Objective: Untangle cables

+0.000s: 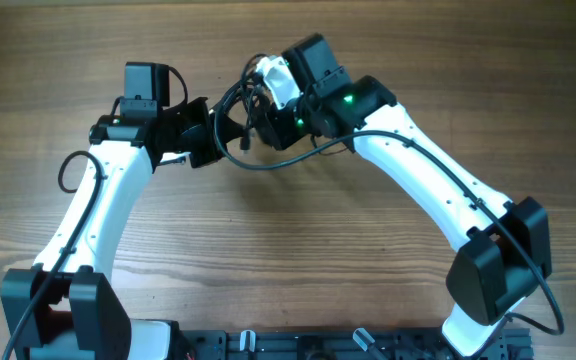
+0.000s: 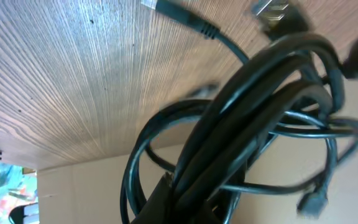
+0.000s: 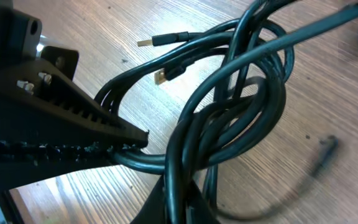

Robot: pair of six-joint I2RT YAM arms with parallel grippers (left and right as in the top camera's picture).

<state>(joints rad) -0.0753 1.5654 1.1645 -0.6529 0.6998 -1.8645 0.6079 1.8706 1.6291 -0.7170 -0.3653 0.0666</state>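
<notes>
The cables are a tangled bundle of thin black cords held above the wooden table between my two grippers at the upper middle. My left gripper is shut on the bundle's left side; in the left wrist view the cables loop up out of its jaws, with silvery plugs at the top. My right gripper is shut on the bundle's right side; in the right wrist view the cables rise from its jaws, two gold-tipped plugs lie behind, and the left gripper's finger holds the loops.
The wooden table spreads below and around both arms. A thicker black arm wire hangs under the right gripper. A black rail runs along the front edge between the arm bases.
</notes>
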